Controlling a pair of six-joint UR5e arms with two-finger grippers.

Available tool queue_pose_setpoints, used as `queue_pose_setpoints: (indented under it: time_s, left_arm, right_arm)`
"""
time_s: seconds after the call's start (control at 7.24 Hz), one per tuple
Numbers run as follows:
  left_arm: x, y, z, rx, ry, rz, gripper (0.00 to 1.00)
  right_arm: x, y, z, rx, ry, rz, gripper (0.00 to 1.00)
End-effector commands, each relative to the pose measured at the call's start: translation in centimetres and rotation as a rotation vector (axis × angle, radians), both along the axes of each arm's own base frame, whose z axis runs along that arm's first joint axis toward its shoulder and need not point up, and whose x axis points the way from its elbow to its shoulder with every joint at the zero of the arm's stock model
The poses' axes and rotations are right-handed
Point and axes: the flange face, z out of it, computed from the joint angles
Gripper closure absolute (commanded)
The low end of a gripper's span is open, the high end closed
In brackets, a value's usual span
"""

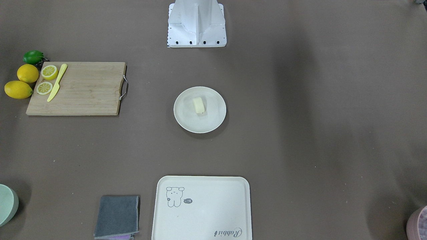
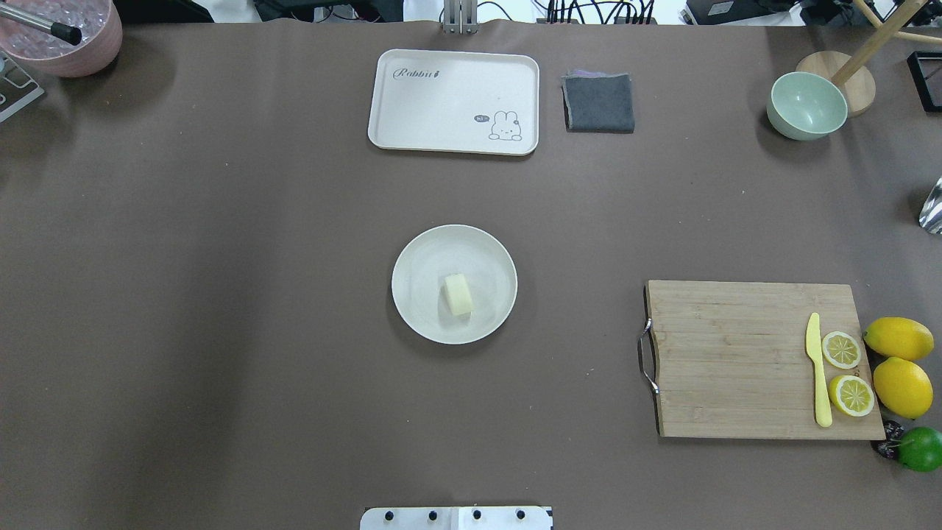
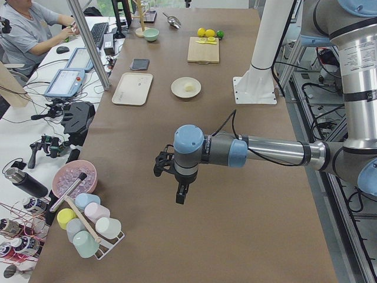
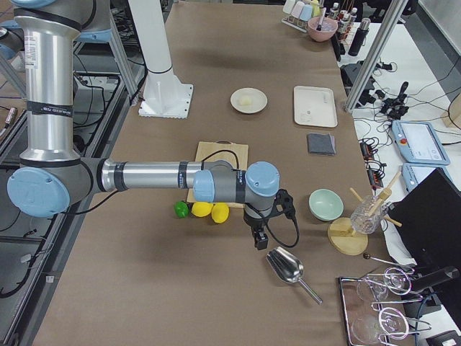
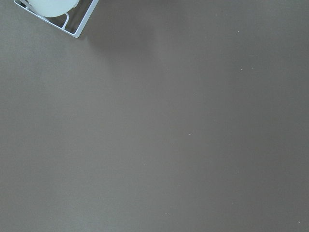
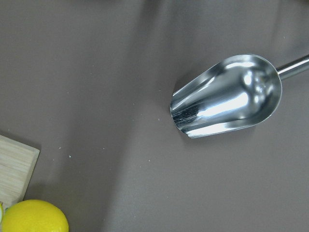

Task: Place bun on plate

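The pale cream-yellow bun [image 2: 458,294] lies inside the round off-white plate [image 2: 416,254] at the table's centre, a little off the plate's middle. It shows there in the front-facing view too, the bun [image 1: 198,105] on the plate [image 1: 213,124]. Both arms are far from it. My left gripper [image 3: 181,196] hangs over bare table near the cup rack, in the exterior left view only. My right gripper [image 4: 259,240] hangs beside a metal scoop [image 6: 227,96], in the exterior right view only. I cannot tell whether either is open or shut; no fingers show in the wrist views.
A wooden cutting board [image 2: 736,361] holds lemon halves [image 2: 841,350] and a yellow knife [image 2: 817,372], with whole lemons [image 2: 899,338] and a lime [image 2: 920,447] beside it. A cream tray [image 2: 454,101], grey cloth [image 2: 599,103], mint bowl [image 2: 806,107] and pink bowl [image 2: 62,33] line the far edge.
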Motion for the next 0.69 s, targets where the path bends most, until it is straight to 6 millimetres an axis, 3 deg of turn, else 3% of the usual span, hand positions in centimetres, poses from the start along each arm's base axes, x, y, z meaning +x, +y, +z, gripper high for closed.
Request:
queue_pose_setpoints:
  time_s: [0.0,0.55]
  left_arm:
    - [-0.02,-0.08,-0.02,0.002,-0.003,0.001,0.03]
    - [-0.27,-0.29,0.27,-0.003,-0.012,-0.005,0.03]
  right_arm:
    - [0.04,-0.04,-0.13,0.002,0.006,0.002,0.0]
    - [0.11,0.21,0.05,0.0,0.024,0.002,0.0]
